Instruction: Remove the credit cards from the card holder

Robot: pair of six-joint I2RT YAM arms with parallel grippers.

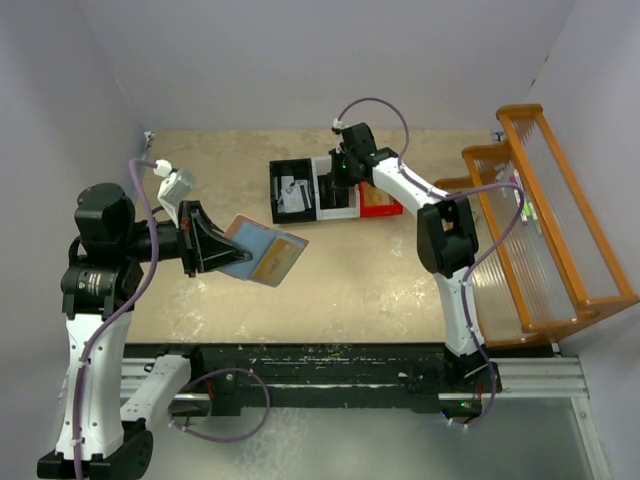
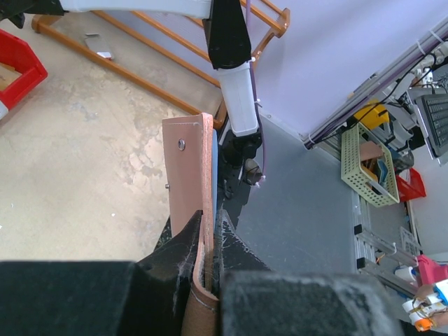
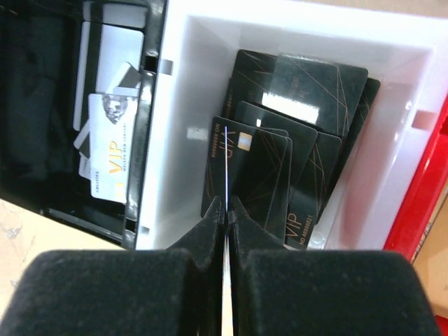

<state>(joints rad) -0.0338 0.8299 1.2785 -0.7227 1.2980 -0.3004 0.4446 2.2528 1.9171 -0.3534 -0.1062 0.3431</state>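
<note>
Pink holder (image 2: 189, 182) is clamped in your left gripper (image 2: 208, 241) near the left edge; right gripper (image 3: 225, 212) pinches a card (image 3: 226, 164) above the white bin (image 3: 189, 77).

Through my right wrist camera I read "VIP" in gold letters on a silver-white card (image 3: 106, 159) lying in the black bin (image 3: 42, 140); the small print beneath it is too fine to make out. "VIP" also runs up the side of a black card (image 3: 253, 178) in the white bin (image 3: 189, 84), beside a chip.
</note>
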